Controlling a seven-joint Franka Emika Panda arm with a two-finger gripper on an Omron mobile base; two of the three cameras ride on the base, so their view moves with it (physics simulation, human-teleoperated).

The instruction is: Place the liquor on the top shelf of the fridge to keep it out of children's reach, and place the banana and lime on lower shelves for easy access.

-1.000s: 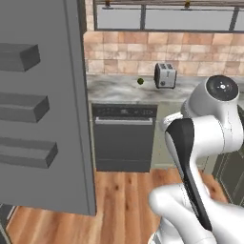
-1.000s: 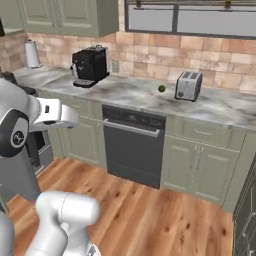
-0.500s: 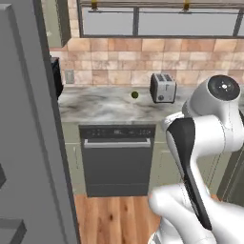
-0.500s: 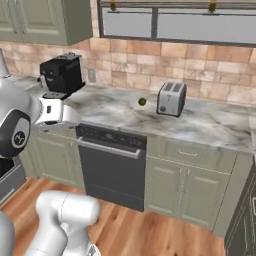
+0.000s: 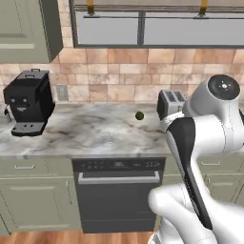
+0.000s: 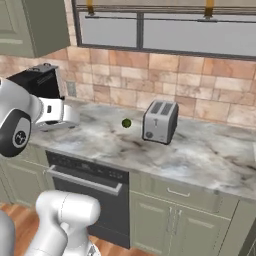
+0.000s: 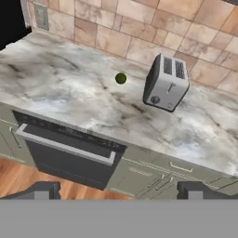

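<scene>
On the marble counter point(image 7: 69, 93): small dark green lime point(image 7: 121, 78) beside silver toaster point(image 7: 166, 82), apart | gripper point(image 7: 118, 190): fingers spread wide, holding nothing, well back from lime

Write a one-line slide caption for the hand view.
Lime lying on the marble counter beside a silver toaster, above a dishwasher.

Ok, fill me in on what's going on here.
The robot is facing a marble counter with nothing in its grasp. Its gripper hangs open, well back from the counter and above the dishwasher. The lime sits on the counter beside the toaster, apart from it, and has not been picked up. A black coffee machine stands further along.
</scene>
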